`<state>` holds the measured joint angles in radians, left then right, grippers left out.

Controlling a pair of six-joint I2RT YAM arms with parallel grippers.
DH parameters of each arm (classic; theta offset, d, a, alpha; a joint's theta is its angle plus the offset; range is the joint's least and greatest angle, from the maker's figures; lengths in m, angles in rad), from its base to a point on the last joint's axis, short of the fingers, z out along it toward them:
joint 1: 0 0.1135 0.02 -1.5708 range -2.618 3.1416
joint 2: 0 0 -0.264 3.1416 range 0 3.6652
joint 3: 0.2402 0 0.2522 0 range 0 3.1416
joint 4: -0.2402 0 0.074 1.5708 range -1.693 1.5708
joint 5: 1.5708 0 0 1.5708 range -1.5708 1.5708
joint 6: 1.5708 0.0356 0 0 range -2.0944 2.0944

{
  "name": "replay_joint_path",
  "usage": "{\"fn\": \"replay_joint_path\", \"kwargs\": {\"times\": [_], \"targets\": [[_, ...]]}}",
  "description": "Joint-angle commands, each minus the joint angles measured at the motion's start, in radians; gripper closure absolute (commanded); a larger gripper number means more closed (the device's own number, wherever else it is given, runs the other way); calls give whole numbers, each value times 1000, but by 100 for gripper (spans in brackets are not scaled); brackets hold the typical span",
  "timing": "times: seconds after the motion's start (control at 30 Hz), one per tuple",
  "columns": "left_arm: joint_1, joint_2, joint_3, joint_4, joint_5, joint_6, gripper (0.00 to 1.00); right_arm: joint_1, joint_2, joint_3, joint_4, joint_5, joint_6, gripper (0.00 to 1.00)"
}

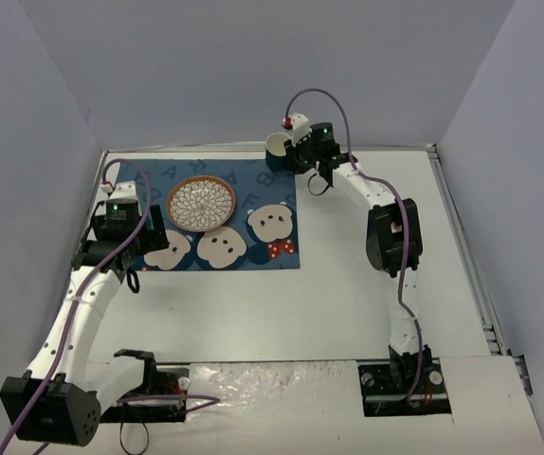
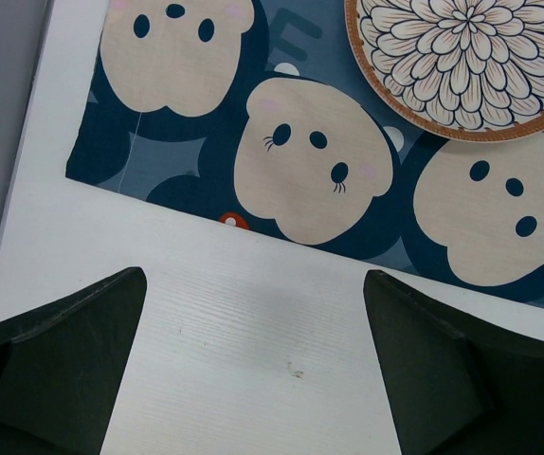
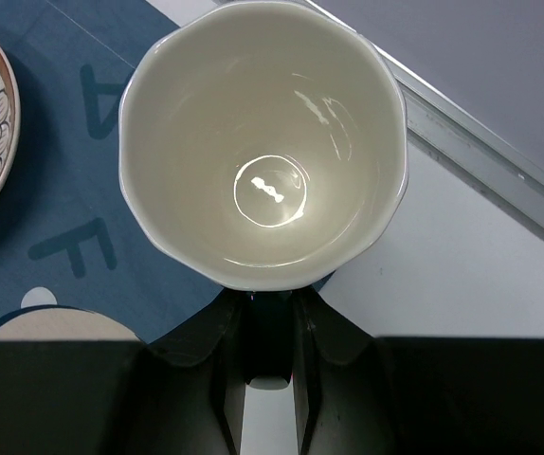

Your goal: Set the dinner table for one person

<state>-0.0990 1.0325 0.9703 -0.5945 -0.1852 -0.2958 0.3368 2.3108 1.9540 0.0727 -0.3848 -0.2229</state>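
A cream cup (image 1: 277, 145) with a dark outside is at the far right corner of the blue bear placemat (image 1: 253, 194). My right gripper (image 1: 298, 157) is shut on the cup's dark handle (image 3: 270, 327); the wrist view looks down into the empty cup (image 3: 262, 142). I cannot tell whether the cup rests on the mat or hangs above it. A flower-patterned plate (image 1: 201, 203) sits in the middle of the mat and also shows in the left wrist view (image 2: 462, 66). My left gripper (image 1: 122, 245) is open and empty above the white dinner table (image 2: 253, 332), just off the mat's near left corner.
The mat (image 2: 158, 142) lies on the far left part of the table (image 1: 348, 303). Grey walls close the back and both sides, with a metal rail (image 3: 480, 142) along the table's edge near the cup. The arm bases sit at the near edge.
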Motion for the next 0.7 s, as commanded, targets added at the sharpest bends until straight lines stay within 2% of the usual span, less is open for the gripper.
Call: {"fn": "replay_joint_path", "kwargs": {"times": [0.0, 0.67], "targets": [[-2, -2, 50, 38, -19, 1, 3, 12, -32, 97, 114, -19, -17, 100], [-2, -10, 50, 38, -16, 0, 3, 31, 66, 172, 68, 7, -3, 100]]}}
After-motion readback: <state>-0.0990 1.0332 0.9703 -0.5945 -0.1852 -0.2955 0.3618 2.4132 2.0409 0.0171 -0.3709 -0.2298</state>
